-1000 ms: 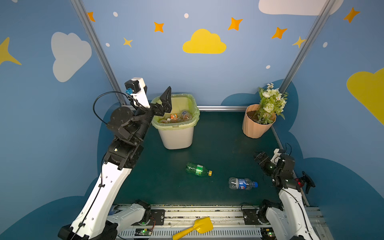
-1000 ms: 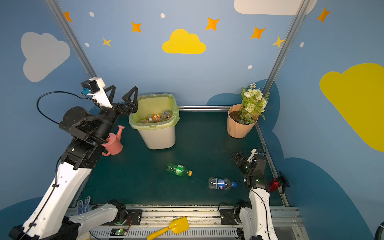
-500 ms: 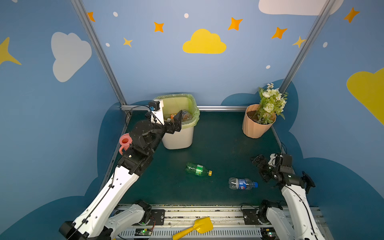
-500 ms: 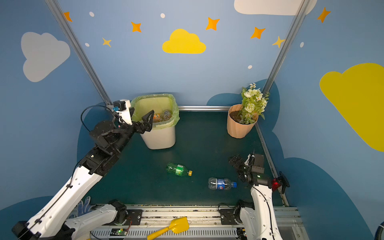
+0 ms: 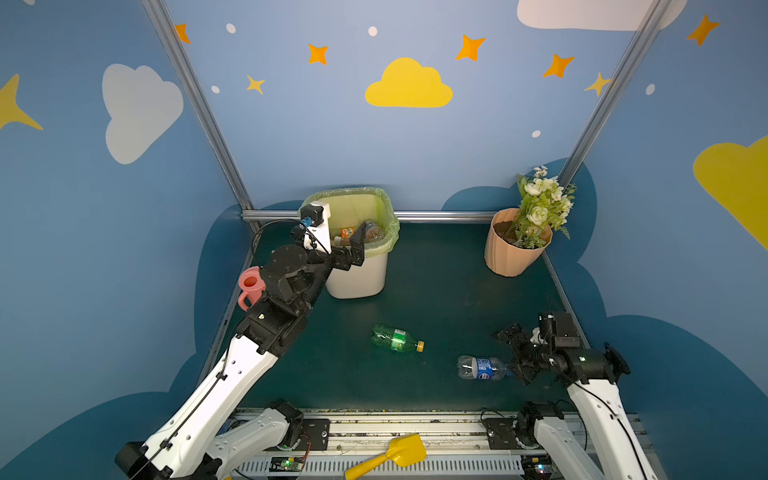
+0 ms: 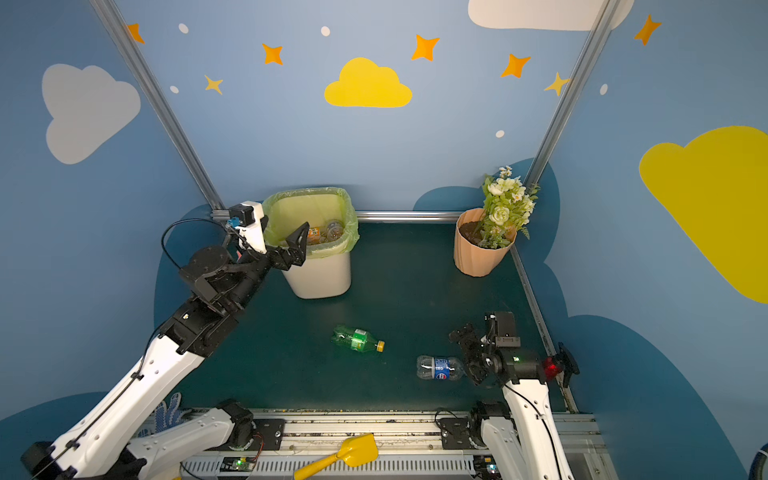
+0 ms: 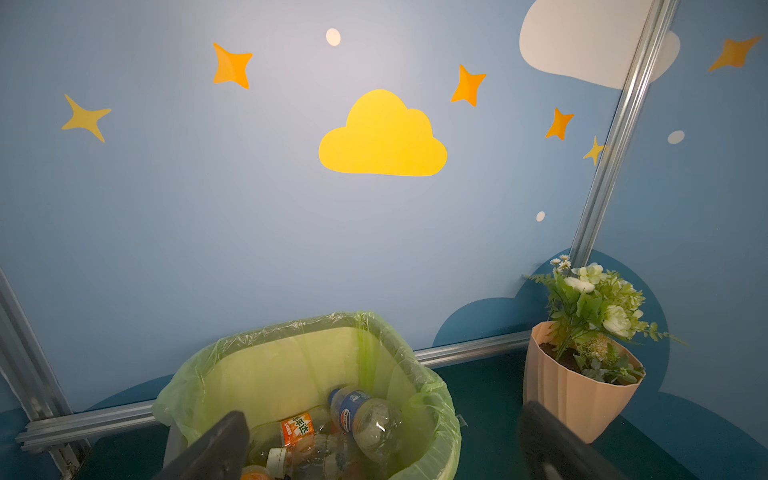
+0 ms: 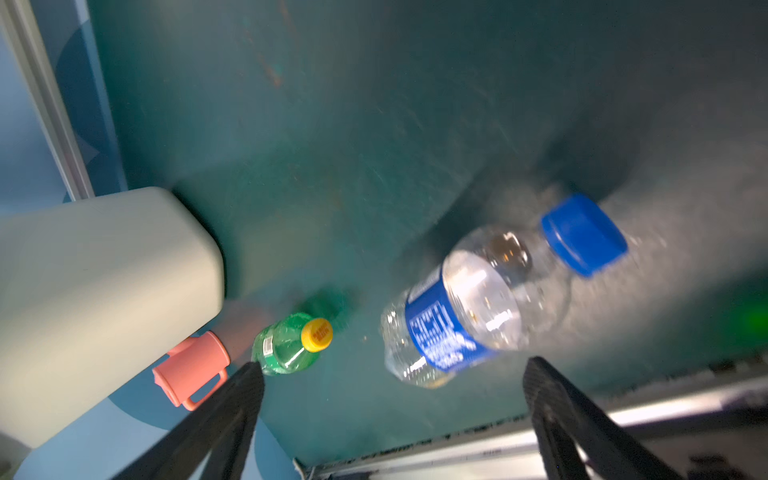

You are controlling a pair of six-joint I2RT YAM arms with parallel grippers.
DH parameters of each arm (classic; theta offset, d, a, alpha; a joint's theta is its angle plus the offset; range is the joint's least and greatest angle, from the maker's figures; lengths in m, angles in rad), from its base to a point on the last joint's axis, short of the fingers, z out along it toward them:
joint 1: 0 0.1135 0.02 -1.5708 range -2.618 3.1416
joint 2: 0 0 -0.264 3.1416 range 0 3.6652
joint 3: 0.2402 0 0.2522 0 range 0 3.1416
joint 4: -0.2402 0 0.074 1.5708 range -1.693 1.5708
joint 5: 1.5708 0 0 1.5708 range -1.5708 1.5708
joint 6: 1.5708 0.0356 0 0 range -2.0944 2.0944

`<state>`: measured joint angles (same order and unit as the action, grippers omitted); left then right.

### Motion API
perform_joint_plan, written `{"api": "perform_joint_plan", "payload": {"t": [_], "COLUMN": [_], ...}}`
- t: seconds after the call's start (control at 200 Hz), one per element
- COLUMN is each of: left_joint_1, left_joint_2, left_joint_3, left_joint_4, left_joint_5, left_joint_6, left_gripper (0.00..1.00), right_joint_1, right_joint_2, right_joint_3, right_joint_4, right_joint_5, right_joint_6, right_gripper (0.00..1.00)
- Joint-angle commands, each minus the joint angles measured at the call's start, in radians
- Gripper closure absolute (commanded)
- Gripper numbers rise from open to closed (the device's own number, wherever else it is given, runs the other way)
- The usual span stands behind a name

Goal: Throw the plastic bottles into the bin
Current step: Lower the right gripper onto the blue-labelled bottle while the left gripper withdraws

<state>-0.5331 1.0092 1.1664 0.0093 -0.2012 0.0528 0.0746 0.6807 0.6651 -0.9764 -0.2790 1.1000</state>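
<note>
The bin (image 5: 357, 274) (image 6: 322, 280) (image 7: 291, 332) stands at the back left and holds several plastic bottles, among them a clear blue-labelled one (image 7: 365, 419) and an orange-labelled one (image 7: 297, 428). My left gripper (image 5: 338, 239) (image 6: 278, 232) (image 7: 384, 415) is open and empty at the bin's near rim. On the floor lie a green bottle (image 5: 395, 338) (image 6: 357, 338) (image 8: 286, 345) and a clear blue-labelled bottle (image 5: 482, 368) (image 6: 438, 368) (image 8: 461, 316). My right gripper (image 5: 513, 355) (image 6: 469, 355) (image 8: 395, 365) is open close beside the clear bottle, which lies just ahead of its jaws.
A pink watering can (image 5: 249, 286) (image 8: 191, 370) sits left of the bin, behind my left arm. A peach flowerpot (image 5: 515, 253) (image 6: 478, 253) (image 7: 573, 395) stands at the back right. A yellow scoop (image 5: 390, 455) lies on the front rail (image 5: 415, 428).
My left arm has come down from high over the bin to its near rim, jaws still open. My right gripper has dropped lower and closer to the clear bottle.
</note>
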Motion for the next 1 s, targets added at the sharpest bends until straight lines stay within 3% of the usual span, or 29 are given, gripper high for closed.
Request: {"api": "perform_joint_plan", "payload": {"t": [0.0,0.275,0.47,0.881,0.996], "left_joint_1": [-0.004,-0.004,-0.003,-0.004,-0.005], "left_joint_2": [0.010,-0.010,-0.021,-0.090,-0.101], "left_joint_3": [-0.010,-0.049,-0.048,-0.074,-0.074], "left_joint_4": [0.033,0.058,0.034,-0.009,-0.032], "left_joint_5": [-0.026,-0.049,-0.017,0.003,-0.006], "left_joint_6": [0.019,0.019,-0.013,-0.053,-0.053], "left_gripper": [0.00,0.00,0.00,0.00,0.00], "right_joint_1": [0.043,0.232,0.314,0.317,0.312], "right_joint_2": [-0.008,0.013,0.072,0.270,0.321], "right_joint_3": [0.036,-0.063,-0.107,-0.177,-0.145], "right_joint_4": [-0.121,-0.040,0.062,0.260,0.287], "right_joint_5": [0.040,0.071,0.121,0.219,0.264], "right_joint_6": [0.107,0.299,0.341,0.235,0.165], "right_gripper": [0.03,0.03,0.03,0.09,0.16]}}
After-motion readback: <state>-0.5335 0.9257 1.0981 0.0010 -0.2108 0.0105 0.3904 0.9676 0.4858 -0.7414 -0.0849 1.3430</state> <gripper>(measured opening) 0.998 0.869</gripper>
